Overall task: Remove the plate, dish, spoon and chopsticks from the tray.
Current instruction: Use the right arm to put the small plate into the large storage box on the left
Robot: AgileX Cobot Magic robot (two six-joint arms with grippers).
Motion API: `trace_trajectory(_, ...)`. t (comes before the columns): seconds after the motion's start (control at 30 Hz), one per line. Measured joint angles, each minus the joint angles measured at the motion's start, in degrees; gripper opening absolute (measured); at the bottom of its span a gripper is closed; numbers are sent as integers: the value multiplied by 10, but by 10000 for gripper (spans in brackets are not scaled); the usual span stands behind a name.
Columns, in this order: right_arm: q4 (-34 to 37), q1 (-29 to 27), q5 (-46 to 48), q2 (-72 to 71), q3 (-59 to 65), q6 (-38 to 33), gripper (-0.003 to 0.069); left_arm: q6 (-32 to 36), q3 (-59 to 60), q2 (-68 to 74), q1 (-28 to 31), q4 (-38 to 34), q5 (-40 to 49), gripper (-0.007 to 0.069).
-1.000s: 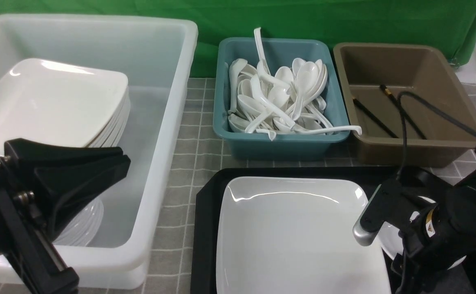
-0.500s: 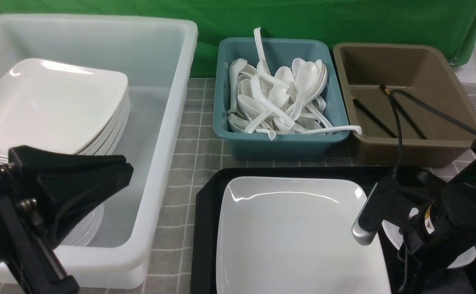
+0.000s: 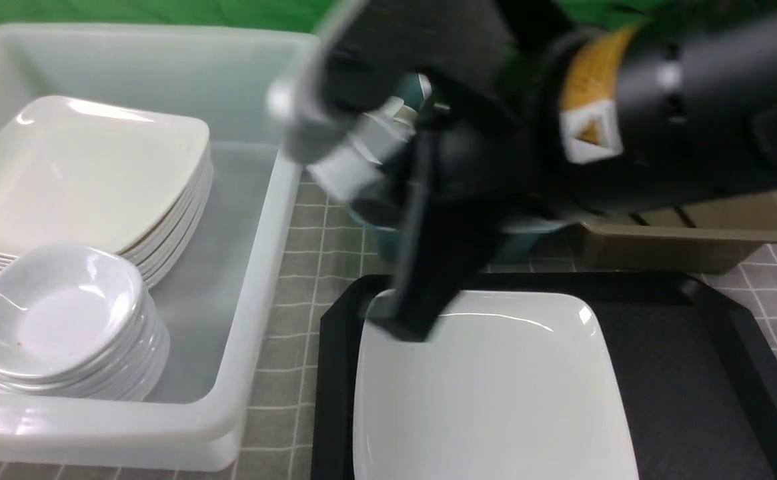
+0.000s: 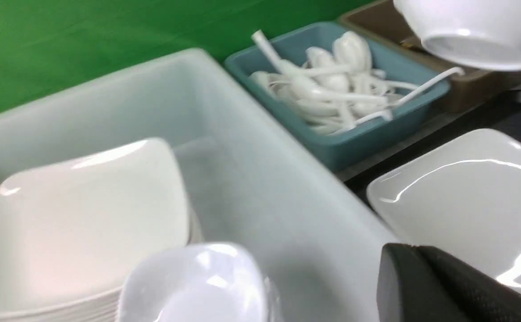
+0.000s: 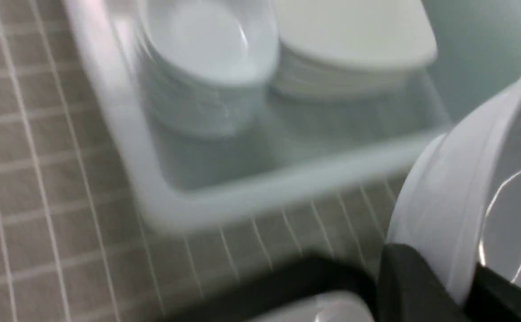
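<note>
The dish (image 5: pixel 457 179) hung tilted in the air. Its wall was grasped between the two black fingers of the right gripper (image 5: pixel 439 264), clenched on the rim. It was blurred, and the frame edge cut much of it off. From the left wrist view only its underside showed, raised, with the brown bin (image 3: pixel 695 230) behind it in the line of sight. In the front view the dish could not be made out: the right arm (image 3: pixel 628 120), large and smeared, reached from 2 o'clock to the centre. The arm also hid most of the teal bin (image 4: pixel 367 138) of white spoons (image 4: pixel 332 89). The plate (image 3: pixel 495 393) lay flat on the tray (image 3: pixel 695 347) at 6 o'clock, with its near edge cut off and its far left corner behind the arm. At 3 o'clock the brown bin showed little but its near wall. At 9 o'clock the white bin (image 3: pixel 255 267) held a stack of plates (image 3: pixel 81 167) and, nearer, a stack of small bowls (image 3: pixel 55 320). The left gripper (image 4: pixel 417 259) showed as black fingers pressed together on nothing
</note>
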Motion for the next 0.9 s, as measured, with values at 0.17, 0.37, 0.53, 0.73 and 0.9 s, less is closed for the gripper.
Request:
trace_trajectory(0.17,4,38,-21,114,-111,-53,62,-27,0,-72,0,18,47,21)
trace_trajectory(0.37,5,44,-22,325,-278,-87,62,-30,-1,-148,0,22,58,21)
trace_trajectory(0.53,4,44,-27,406,-348,-91,64,-27,-1,-157,0,22,60,21)
trace_trajectory(0.73,-29,44,-31,457,-364,-91,242,-16,-1,-157,0,22,63,21)
trace_trajectory(0.9,-35,44,24,447,-367,-83,513,-14,-1,-157,0,22,63,21)
